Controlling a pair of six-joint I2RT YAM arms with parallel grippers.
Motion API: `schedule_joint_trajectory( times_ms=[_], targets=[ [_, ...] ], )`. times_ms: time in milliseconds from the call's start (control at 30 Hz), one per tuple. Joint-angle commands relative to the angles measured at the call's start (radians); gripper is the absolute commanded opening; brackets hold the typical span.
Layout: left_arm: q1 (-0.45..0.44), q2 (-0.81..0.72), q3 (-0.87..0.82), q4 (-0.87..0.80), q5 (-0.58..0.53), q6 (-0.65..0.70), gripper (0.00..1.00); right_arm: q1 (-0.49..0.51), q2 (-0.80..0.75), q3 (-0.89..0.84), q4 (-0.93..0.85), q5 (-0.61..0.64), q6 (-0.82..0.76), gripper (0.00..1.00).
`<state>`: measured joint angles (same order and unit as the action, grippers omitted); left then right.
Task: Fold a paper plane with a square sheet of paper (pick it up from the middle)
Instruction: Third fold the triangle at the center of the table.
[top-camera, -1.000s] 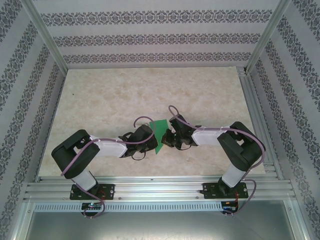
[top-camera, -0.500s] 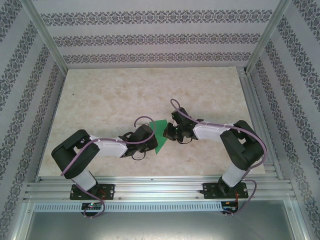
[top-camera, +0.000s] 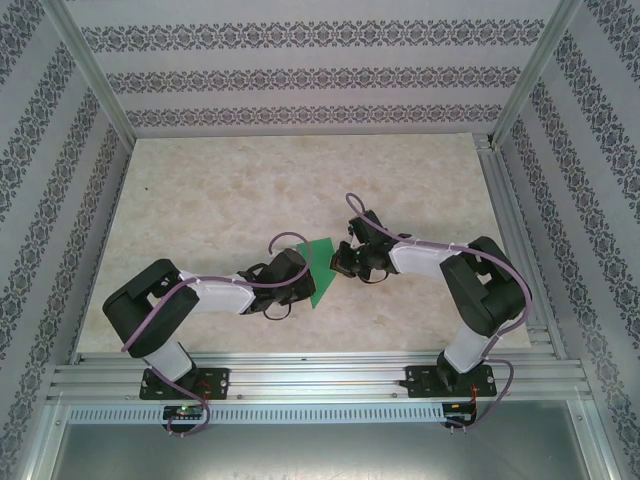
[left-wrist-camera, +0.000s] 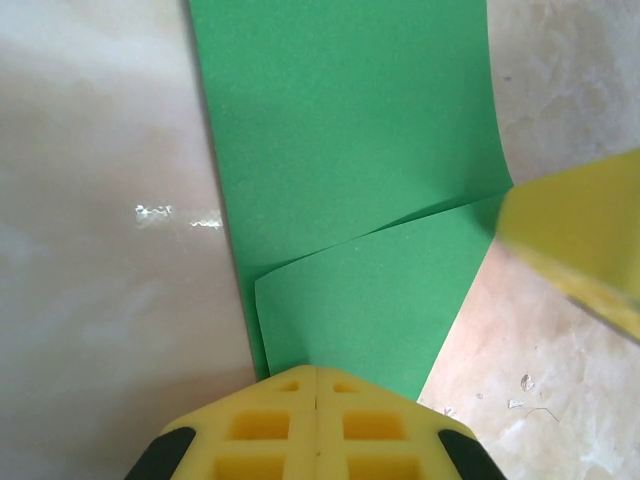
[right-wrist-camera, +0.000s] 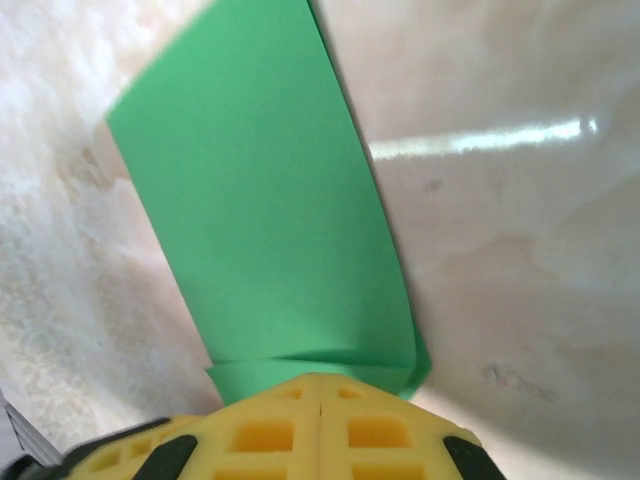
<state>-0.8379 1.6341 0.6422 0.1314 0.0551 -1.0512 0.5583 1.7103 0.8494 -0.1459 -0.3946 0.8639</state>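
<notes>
One green sheet of paper (top-camera: 320, 265), partly folded with one flap overlapping, is held at the middle of the table (top-camera: 220, 190) by the left gripper. The left gripper (left-wrist-camera: 316, 380) clamps its left edge and the right gripper (right-wrist-camera: 320, 388) moves along its right edge, both sets of yellow fingers pressed together.

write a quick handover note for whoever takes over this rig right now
Left claw: shut on one edge of the green paper.
Right claw: shut, moving along the other side of the same paper.
Paper: held by the left claw over the near middle of the table. I can't tell if it touches the surface.
Done: the left claw has a grip, and the left wrist view shows one overlapping folded layer.
Left: the remaining folds. There's no pointed plane shape yet.
</notes>
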Motion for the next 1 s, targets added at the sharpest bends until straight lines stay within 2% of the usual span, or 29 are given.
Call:
schedule_joint_trajectory(
  times_ms=[0,300,667,867,967],
  targets=[
    [0.002,-0.006,0.016,-0.061,-0.001,0.025,0.00,-0.020,0.012,0.028,-0.004,-0.015,-0.036,0.02],
    [0.002,-0.006,0.018,-0.067,-0.003,0.024,0.00,-0.027,0.132,-0.017,0.053,0.002,-0.030,0.01],
    [0.002,-0.012,0.019,-0.076,-0.005,0.022,0.00,-0.034,-0.018,0.045,-0.027,-0.007,-0.075,0.03],
    [0.002,-0.016,0.032,-0.074,0.000,0.022,0.00,-0.028,0.071,0.027,0.008,-0.035,-0.068,0.04],
    [0.001,-0.033,0.040,-0.083,0.001,0.025,0.00,-0.035,0.100,0.039,-0.024,-0.010,-0.087,0.04]
  ],
)
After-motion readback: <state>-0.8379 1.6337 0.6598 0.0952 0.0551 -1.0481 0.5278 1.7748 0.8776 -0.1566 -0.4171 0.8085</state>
